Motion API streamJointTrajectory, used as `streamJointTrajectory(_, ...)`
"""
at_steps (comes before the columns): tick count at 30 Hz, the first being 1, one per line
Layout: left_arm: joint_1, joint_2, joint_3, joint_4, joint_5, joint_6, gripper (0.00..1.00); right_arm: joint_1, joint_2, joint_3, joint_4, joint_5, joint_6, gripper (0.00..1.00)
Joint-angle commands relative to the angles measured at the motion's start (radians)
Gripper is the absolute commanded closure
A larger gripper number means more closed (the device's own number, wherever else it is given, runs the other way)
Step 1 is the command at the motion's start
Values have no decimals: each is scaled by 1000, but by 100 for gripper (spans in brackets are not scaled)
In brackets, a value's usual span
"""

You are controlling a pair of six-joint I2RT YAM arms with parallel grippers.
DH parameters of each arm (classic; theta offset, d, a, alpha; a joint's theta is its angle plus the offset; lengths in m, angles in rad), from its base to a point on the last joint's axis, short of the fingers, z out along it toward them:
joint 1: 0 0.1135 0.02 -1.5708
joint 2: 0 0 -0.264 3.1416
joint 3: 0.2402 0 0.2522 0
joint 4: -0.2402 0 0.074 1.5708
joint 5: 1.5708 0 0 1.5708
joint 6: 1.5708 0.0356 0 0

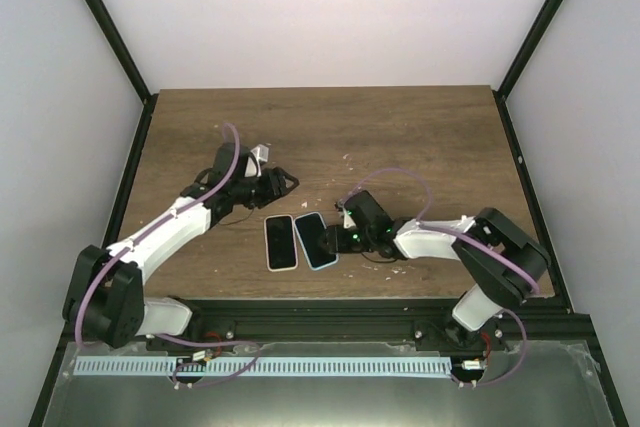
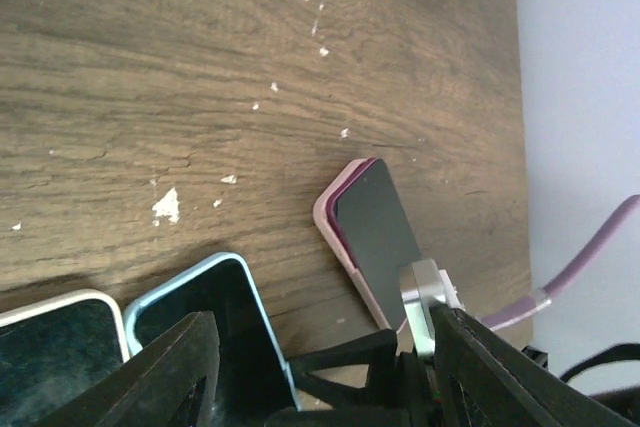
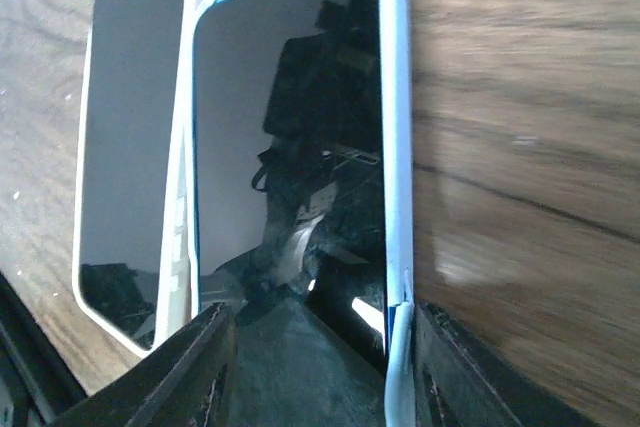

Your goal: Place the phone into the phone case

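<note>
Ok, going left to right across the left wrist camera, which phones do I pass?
White-rimmed phone → blue-rimmed phone → pink-cased phone.

wooden table top (image 1: 420, 137) carrying small white specks (image 2: 166, 205) scattered over its middle area, enclosed by plain white walls (image 1: 320, 7) and black frame posts (image 1: 105, 22), with a pale perforated strip (image 1: 300, 367) running along a grey metal shelf (image 1: 540, 387) at the near edge.
</note>
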Motion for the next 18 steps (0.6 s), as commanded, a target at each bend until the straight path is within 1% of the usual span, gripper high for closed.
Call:
streamJointTrajectory(1,4,29,-41,30,24,6,40,71,60,26,41,-11,51,52)
streamJointTrajectory(4,2,43,-66,69,56,-13,43,73,9,6,25,24,52,52)
streamJointTrajectory(7,-3,57,-78,100,79,-30,44,63,-73,42,-105,115,-10,52)
streamJointTrajectory(9,-20,72,-79,122,88,-43,45,30,-125,57,-167,141,-51,51)
streamJointTrajectory(12,-66,109,-75,165,102,-58,45,-67,-196,43,-200,141,-129,47)
streamJointTrajectory(14,-101,145,-66,188,98,-75,45,-132,-233,37,-221,141,-186,41)
streamJointTrajectory(16,-132,180,-58,226,95,-98,45,-207,-239,34,-235,137,-221,35)
streamJointTrajectory(18,-161,222,-30,259,97,-110,44,-284,-222,35,-241,104,-252,33)
